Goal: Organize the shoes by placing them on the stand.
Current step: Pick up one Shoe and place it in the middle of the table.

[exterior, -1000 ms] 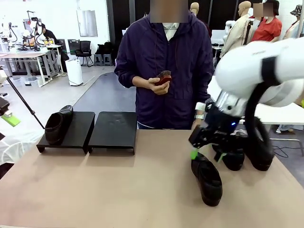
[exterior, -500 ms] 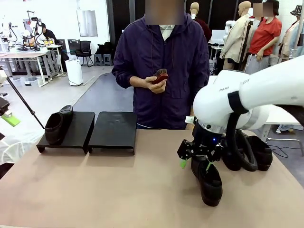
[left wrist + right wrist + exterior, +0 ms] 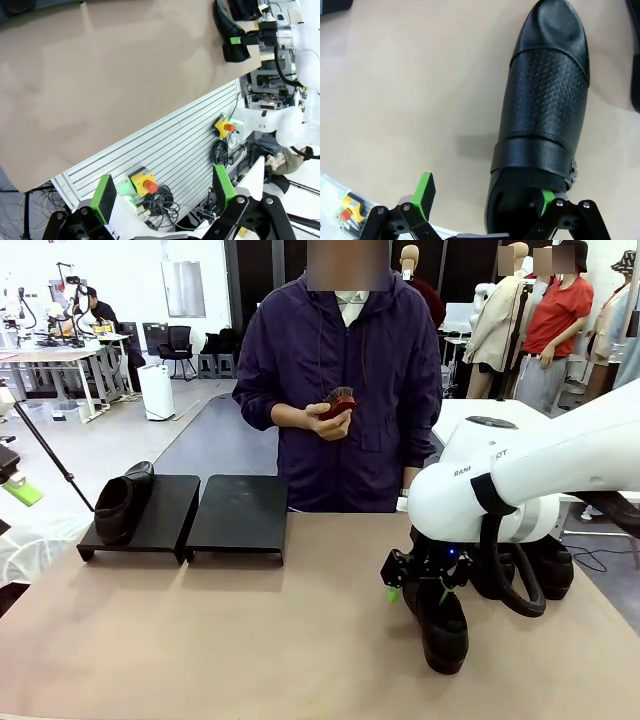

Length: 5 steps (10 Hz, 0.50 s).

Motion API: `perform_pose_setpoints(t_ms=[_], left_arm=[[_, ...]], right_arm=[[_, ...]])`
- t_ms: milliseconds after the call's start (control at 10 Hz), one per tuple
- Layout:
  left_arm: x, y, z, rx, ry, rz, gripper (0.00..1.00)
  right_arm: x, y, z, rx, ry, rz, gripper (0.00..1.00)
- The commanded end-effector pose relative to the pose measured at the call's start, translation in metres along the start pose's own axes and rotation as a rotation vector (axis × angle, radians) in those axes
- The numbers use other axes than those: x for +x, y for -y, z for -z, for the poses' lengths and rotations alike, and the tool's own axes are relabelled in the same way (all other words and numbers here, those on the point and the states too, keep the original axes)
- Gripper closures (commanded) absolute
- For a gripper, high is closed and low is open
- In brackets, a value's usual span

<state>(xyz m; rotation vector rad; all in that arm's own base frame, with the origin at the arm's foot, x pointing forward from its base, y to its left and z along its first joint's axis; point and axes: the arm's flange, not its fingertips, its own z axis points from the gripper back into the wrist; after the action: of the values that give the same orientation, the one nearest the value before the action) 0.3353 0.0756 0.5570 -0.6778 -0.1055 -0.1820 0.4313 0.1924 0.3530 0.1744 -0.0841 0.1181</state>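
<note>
- Right wrist view: right gripper [image 3: 486, 192], fingers spread wide and holding nothing, poised just above the heel end of a black, glossy, perforated leather-look dress shoe [image 3: 545, 90].
- Shoe, position: lies on the tan tabletop [image 3: 395, 100]. Its heel opening is under one green pad, while the other pad hangs over bare tabletop beside the shoe's side wall.
- Shoe, long axis: runs straight away from the fingers, rounded toe farthest out. The finger line crosses it at right angles.
- Judgement: closing would likely pinch the shoe's side wall, one finger inside the opening and one outside. A further descent appears needed first.
- Front view: the same right gripper [image 3: 416, 592] sits over this shoe [image 3: 440, 625], well apart from the low black flat-topped stand [image 3: 240, 510].
- A matching shoe [image 3: 120, 502] already rests on the stand's far end.
- Left gripper [image 3: 164, 192]: fingers apart and empty, hovering past the tabletop's edge, far from every shoe. The right arm is plainly the nearer one.
</note>
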Motion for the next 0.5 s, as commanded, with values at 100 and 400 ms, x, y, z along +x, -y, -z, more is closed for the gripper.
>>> perform_pose_setpoints(t_ms=[100, 400], left_arm=[[-0.0013, -0.0007, -0.0026, -0.002, -0.008, 0.002, 0.00], [-0.0013, -0.0007, -0.0026, -0.002, -0.008, 0.002, 0.00]], right_arm=[[0.0003, -0.0009, 0.0039, -0.042, 0.052, 0.017, 0.84], [0.0014, -0.0014, 0.0034, -0.040, 0.041, 0.024, 1.00]])
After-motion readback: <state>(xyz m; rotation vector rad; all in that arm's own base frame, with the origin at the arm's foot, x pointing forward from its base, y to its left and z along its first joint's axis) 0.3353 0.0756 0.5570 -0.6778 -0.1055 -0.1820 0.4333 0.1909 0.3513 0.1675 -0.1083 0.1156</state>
